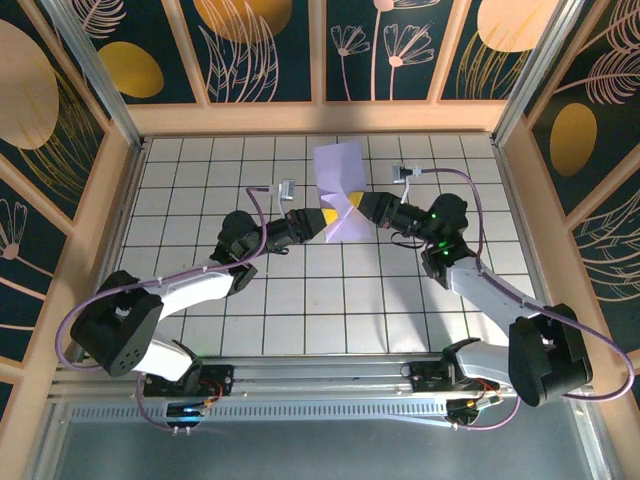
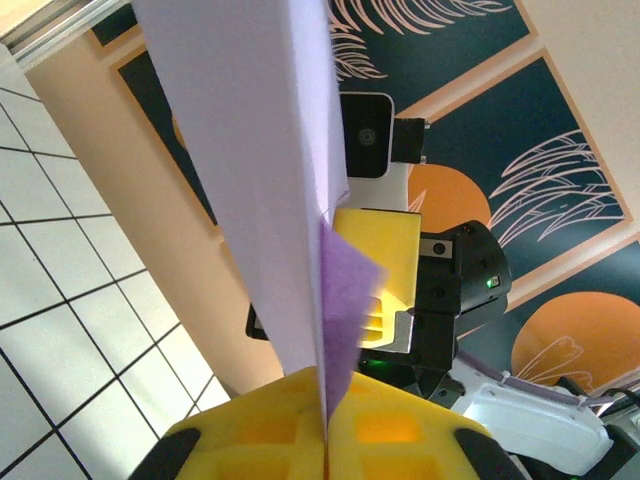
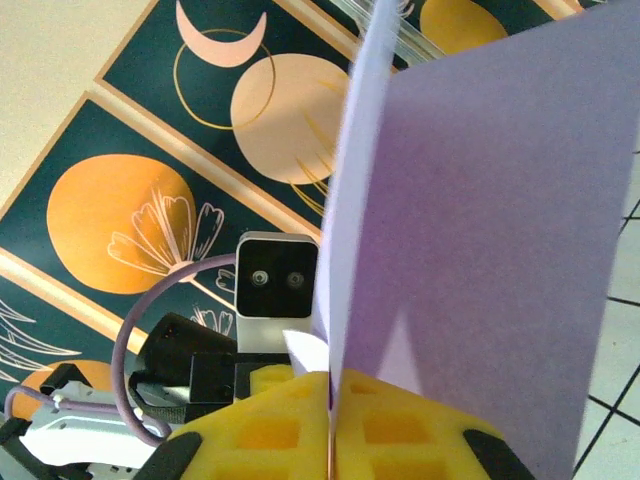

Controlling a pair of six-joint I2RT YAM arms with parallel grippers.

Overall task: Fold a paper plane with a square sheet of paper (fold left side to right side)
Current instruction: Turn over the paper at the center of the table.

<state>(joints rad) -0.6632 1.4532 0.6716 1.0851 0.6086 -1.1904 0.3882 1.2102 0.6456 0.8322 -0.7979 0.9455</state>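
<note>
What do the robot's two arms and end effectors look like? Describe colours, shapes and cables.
The left arm and right arm have white links between chunky black joints. A pale purple cable loops along each. The left end effector and right end effector have yellow fingers moulded with square pockets. A green light glows on the right arm.
</note>
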